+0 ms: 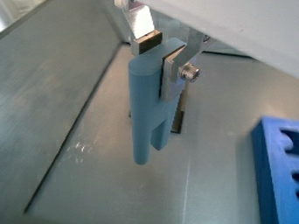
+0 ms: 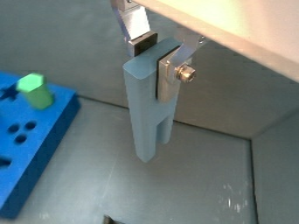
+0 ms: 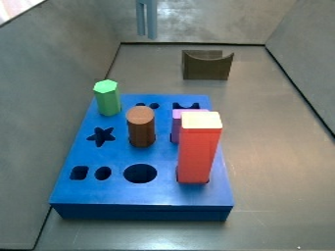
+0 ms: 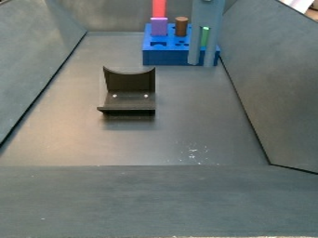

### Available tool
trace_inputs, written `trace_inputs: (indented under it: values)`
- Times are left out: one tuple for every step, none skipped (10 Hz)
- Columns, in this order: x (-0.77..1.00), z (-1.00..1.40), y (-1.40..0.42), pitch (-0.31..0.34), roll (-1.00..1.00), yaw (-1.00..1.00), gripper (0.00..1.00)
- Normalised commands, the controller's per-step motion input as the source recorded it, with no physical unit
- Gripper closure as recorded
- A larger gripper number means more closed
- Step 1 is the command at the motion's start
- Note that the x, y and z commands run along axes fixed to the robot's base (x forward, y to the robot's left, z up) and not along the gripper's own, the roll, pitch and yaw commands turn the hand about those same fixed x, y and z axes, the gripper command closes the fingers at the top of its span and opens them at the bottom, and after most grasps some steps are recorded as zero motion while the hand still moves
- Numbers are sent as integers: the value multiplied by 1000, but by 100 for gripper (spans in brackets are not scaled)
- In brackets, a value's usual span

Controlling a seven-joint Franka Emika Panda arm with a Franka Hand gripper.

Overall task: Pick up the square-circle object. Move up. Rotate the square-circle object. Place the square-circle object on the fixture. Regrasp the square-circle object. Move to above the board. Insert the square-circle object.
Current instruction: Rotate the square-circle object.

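Observation:
In both wrist views my gripper (image 1: 158, 59) (image 2: 156, 59) is shut on the top end of the square-circle object (image 1: 149, 109) (image 2: 149, 109), a slim pale steel-blue peg. It hangs upright, well above the grey floor. In a side view the peg's lower end (image 3: 145, 18) shows at the top edge, beyond the fixture (image 3: 206, 64) (image 4: 128, 91), a dark block with a U-shaped notch that stands empty. The blue board (image 3: 131, 191) (image 4: 155, 51) lies apart from the peg, and only part of it shows in the wrist views.
On the board stand a tall red block (image 3: 199, 147) (image 4: 161, 9), a brown cylinder (image 3: 140, 127) (image 4: 181, 25) and a green hexagonal peg (image 3: 106, 97) (image 2: 35, 89). Sloping grey walls (image 3: 78, 59) (image 4: 255, 84) enclose the floor.

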Motion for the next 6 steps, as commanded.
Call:
trace_inputs:
  values:
    - [7,3,28,34,-63,-1000,100]
    - [7,2,26,38,-70,-1000,100]
    - [8,2,26,44,-80,-1000,100]
    - [8,2,25,50,-91,-1000,100]
    - [8,2,25,60,-111,-1000,100]
    - [8,2,25,67,-124,-1000,100]
